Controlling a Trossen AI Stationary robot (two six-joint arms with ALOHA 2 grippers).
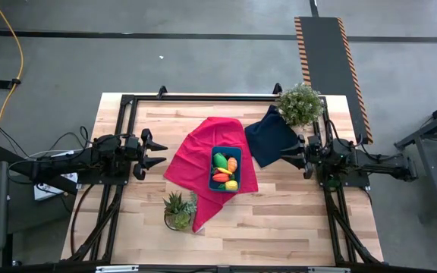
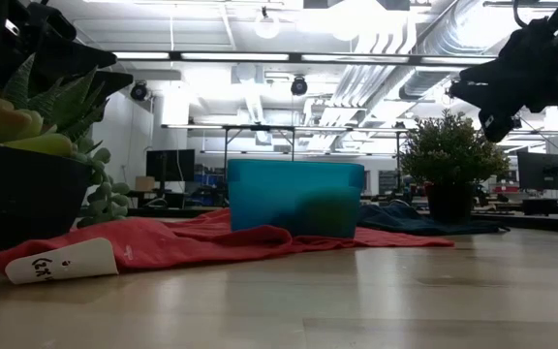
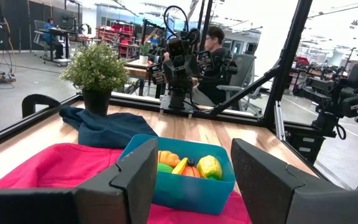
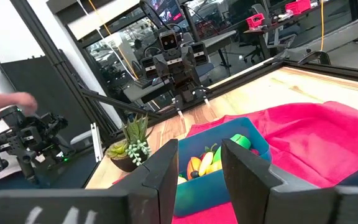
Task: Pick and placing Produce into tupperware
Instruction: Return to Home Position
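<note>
Hanging open and empty, left gripper (image 1: 160, 154) and right gripper (image 1: 293, 154) are seemingly parking; produce (image 1: 225, 171) is lying in tupperware (image 1: 212, 171), nothing needing picking.

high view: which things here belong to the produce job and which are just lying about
Job: produce, in the tupperware; left gripper and right gripper, both open, off to either side.
Lying about: red cloth, navy cloth, bushy potted plant, spiky potted plant.
</note>
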